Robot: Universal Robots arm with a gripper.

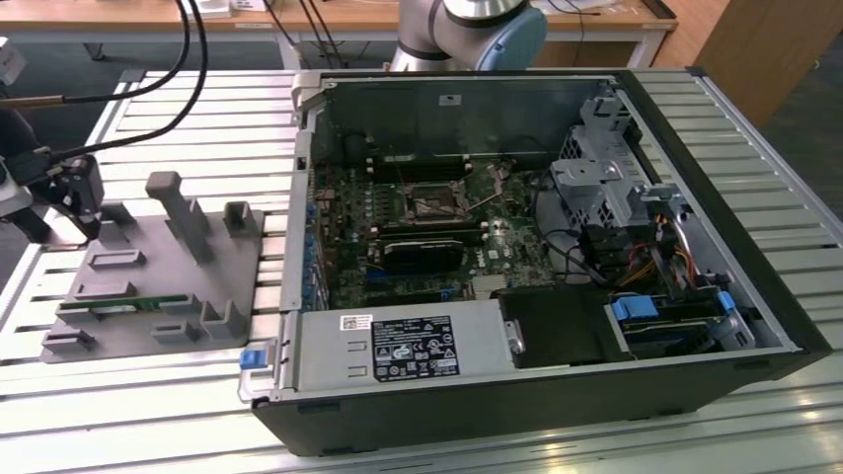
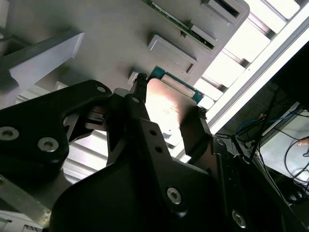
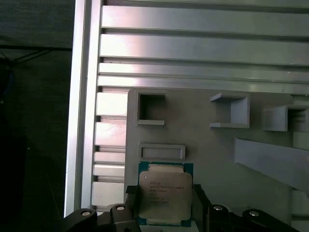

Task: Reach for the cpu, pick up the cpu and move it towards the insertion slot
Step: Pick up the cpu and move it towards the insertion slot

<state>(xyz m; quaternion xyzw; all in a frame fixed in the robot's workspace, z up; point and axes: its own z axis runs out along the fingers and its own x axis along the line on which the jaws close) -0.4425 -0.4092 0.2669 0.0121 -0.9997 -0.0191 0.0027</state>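
In both wrist views the cpu (image 3: 165, 194) (image 2: 166, 104), a flat square chip with a silvery top and a green rim, lies between my gripper's black fingers. The gripper (image 3: 165, 200) (image 2: 169, 96) has one finger against each of two opposite chip edges, so it is shut on the chip just above the grey holder plate (image 3: 212, 159). In the exterior view the gripper (image 1: 79, 212) hangs over the far left corner of that plate. The insertion slot (image 1: 432, 204), a square socket with a dark centre, sits on the motherboard inside the open computer case, well to the exterior view's right.
The grey holder plate (image 1: 158, 286) carries upright posts and a green memory stick (image 1: 118, 304). The open case (image 1: 777, 326) has tall black walls, a power supply (image 1: 395, 348) at the front and drive cages at the exterior view's right. Black cables (image 1: 185, 69) hang over the slatted aluminium table (image 1: 158, 415).
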